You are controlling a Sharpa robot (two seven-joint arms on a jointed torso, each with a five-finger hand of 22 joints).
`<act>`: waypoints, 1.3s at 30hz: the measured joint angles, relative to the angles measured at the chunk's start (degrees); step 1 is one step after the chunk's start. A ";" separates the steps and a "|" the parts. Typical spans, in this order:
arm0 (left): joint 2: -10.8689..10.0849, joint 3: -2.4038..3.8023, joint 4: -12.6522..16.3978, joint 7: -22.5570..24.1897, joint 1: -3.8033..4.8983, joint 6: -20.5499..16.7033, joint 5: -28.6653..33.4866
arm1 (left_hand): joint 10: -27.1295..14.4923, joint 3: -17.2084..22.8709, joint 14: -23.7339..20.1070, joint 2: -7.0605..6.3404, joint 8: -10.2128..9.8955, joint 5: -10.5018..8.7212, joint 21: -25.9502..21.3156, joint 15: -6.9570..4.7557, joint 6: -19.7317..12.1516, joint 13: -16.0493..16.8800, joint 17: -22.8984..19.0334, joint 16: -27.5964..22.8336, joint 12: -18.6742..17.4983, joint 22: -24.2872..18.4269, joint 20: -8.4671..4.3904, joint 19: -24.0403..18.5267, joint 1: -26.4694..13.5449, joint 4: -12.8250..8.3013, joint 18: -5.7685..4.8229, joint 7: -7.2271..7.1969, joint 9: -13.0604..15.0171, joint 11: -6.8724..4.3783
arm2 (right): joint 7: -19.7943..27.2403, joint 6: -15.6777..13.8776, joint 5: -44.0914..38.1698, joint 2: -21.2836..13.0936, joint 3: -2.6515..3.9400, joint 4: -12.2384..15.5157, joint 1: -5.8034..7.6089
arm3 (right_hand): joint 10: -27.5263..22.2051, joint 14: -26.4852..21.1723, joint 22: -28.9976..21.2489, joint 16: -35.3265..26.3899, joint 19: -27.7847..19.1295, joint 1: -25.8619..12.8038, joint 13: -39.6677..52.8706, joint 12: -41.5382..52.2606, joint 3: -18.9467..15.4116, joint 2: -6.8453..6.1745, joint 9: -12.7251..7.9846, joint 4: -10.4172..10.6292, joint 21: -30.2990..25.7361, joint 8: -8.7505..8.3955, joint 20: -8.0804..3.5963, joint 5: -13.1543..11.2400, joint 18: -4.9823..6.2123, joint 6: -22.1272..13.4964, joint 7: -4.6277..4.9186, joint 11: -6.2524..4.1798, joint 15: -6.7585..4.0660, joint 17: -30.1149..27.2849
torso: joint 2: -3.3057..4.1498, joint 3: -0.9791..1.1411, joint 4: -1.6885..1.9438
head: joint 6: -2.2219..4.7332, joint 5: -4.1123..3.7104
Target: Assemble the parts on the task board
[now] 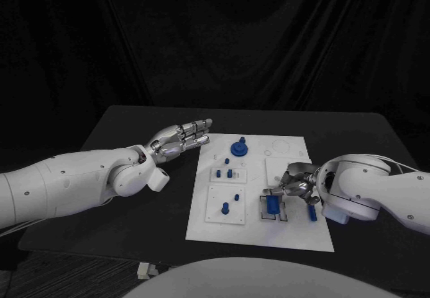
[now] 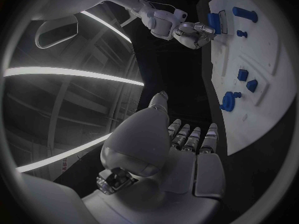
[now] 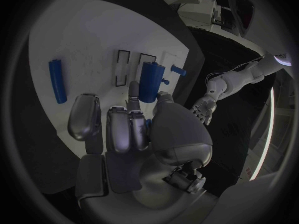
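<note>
We see the right hand (image 1: 294,184) low over the near right part of the task board (image 1: 291,236), fingers curled down at a blue cylinder (image 3: 149,81) that sits at the pair of slotted brackets (image 3: 123,67). The fingertips (image 3: 133,89) are touching or just beside the cylinder; we can't tell whether it's actually grasped. A loose blue rod (image 3: 57,79) lies flat on the board just beside that hand. The left hand (image 1: 179,139) rests off the board's far left edge over the black table (image 1: 117,205), fingers stretched out and slightly apart, holding nothing. We also see a round blue knob part (image 1: 239,148) near the board's far side and small blue pegs (image 1: 227,172) standing in the raised white blocks mid-board.
</note>
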 measured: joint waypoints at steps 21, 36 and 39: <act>0.07 0.00 -0.10 -0.17 -0.04 0.25 0.00 | 0.20 -0.16 0.00 0.00 0.00 0.00 0.00 0.00 0.00 0.00 -0.05 0.00 0.00 0.01 0.00 0.00 0.00 -0.16 0.00 0.00 0.00 0.20 | -0.22 1.67 -0.93 0.00 0.00 0.11 -0.50 | 0.00 0.00 -0.01 0.00 0.00 0.15 0.00 0.00 0.00 0.16 0.54 0.00 -0.25 0.00 0.00 -3.13 0.00 -0.20 -0.20 0.00 0.00 -0.14 | -0.03 0.02 -0.04 | 0.00 0.02; 0.13 0.00 -0.15 -0.41 -0.08 0.49 0.00 | 0.20 -0.16 0.00 0.00 0.00 0.00 0.00 0.00 0.00 0.00 -0.03 0.00 -0.01 0.01 0.00 0.00 0.00 -0.16 0.00 0.00 0.00 0.20 | -0.26 2.05 -1.14 0.14 0.05 0.00 -1.04 | 0.00 0.00 -0.01 0.00 0.00 -1.53 0.00 0.00 -1.03 1.99 1.36 0.38 -0.45 -0.23 0.00 -10.35 0.00 -0.20 -0.21 -0.01 -0.01 -0.26 | -0.05 0.02 -0.04 | 0.00 0.08; 0.15 0.00 -0.16 -0.46 -0.09 0.54 0.00 | 0.05 -0.06 -0.21 0.00 0.00 0.00 0.00 0.20 0.00 0.00 -0.03 0.00 -0.01 0.01 0.00 0.00 0.00 -0.26 0.00 0.00 0.00 0.35 | -0.26 2.06 -1.15 0.16 0.02 -0.03 -1.08 | 0.00 0.00 -0.02 0.00 0.00 -1.96 0.00 0.00 -1.66 2.35 1.54 0.37 -0.45 -0.23 0.00 -12.20 -0.01 -0.20 -0.21 -0.01 -0.01 -0.26 | -0.04 0.02 -0.04 | 0.00 0.09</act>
